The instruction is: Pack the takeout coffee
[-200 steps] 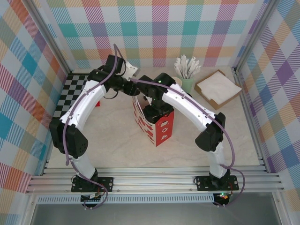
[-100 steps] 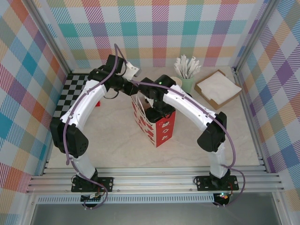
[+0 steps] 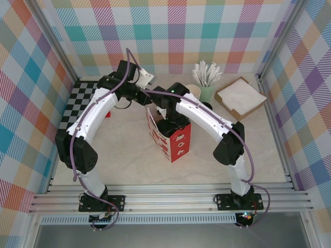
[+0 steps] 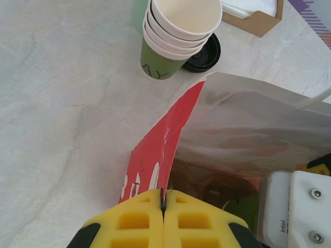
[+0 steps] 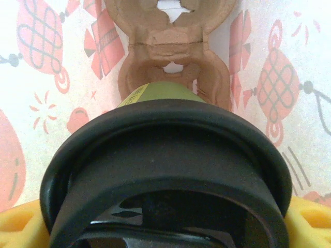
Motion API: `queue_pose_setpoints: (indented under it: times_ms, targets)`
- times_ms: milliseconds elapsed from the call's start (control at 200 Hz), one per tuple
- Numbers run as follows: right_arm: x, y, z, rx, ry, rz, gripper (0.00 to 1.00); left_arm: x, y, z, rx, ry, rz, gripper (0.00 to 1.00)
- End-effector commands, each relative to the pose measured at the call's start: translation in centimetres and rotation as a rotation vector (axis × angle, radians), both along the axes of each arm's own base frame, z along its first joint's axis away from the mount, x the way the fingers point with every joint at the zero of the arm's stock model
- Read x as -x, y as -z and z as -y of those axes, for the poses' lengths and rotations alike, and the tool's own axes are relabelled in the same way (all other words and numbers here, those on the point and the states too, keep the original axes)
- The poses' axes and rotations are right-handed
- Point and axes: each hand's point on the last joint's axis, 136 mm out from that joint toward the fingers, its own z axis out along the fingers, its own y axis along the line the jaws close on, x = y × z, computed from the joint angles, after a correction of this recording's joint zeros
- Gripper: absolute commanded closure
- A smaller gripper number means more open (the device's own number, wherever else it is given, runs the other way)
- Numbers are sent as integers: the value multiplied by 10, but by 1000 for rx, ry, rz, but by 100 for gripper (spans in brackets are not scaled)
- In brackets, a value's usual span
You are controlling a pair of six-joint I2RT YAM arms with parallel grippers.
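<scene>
We see a red paper bag standing upright in the middle of the table, with both arms meeting over its open top. The left pincer is pressed together on the bag's far-left rim, the thin paper edge caught between its yellow pads.

Inside the bag, the right pincer is pinching the coffee cup, a yellow pad showing on each side of its black lid. The cup hangs lid-up toward the wrist camera. Its green body points down at the brown cardboard carrier, which lies on the bag's floor. We cannot tell whether the cup's base touches the carrier or stands just above it. The bag's inner walls around them are white with a red pattern.

Just beyond the bag, on the far side, we see a stack of paper cups, the outermost one green, with a loose black lid lying on the table right beside it. Farther right there is a pale green holder of white stirrers, and next to that a cardboard tray of napkins. A black-and-white checkered mat lies at the far left.
</scene>
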Motion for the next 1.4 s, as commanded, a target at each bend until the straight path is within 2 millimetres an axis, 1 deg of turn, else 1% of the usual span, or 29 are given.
queue_pose_setpoints:
  times_ms: [0,110,345,460,585,825,940,1125,1235,1395]
  targets:
    - [-3,2,0,7,7,-6,45,1,0,4,22,18,-20,100]
    - [-6,6,0,8,-10,-2,46,0,0,3,15,19,-19,100]
    - [0,17,2,20,-12,-55,46,0,-2,3,15,19,-12,100]
    - [-5,21,1,30,3,-58,46,2,-4,7,38,38,-19,100]
    - [-7,23,-1,29,-9,-58,47,1,-4,6,35,37,-13,100]
    - [-4,24,6,33,-31,-42,48,-4,-6,5,36,26,-8,100]
    - [0,31,7,34,-41,-66,49,-3,-6,7,40,31,-16,100]
    - [-1,40,4,33,-32,-81,49,-1,-5,10,57,47,-27,100]
    - [-1,40,4,29,-32,-77,49,-2,-5,10,56,49,-25,100]
    - [-1,34,4,16,-35,-66,49,-1,-6,8,44,48,-18,100]
